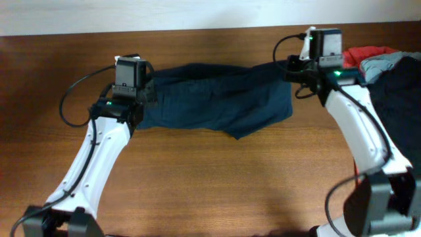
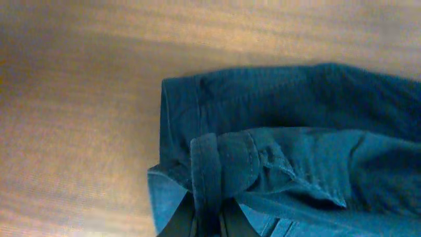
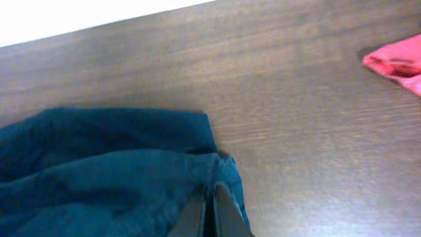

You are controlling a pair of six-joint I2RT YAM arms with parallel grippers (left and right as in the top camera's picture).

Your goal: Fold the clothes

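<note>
Shorts (image 1: 210,99): stretched sideways across the far half of the bench (image 1: 217,178), one end at each pincer, wrinkled, lower edge sagging toward the near side.

Left pincer (image 2: 209,220): fingers nearly pressed together, pinching a folded band at the shorts' left edge. The cloth bunches over the fingertips.

Right pincer (image 3: 209,210): fingers pressed together, nipping the shorts' right corner. The cloth drapes away to its left.

Whether the held ends are lifted off the bench, cannot tell.

Red garment (image 1: 365,54) and black garment (image 1: 401,99): at the bench's right end, beyond the right pincer, apart from the shorts.
</note>
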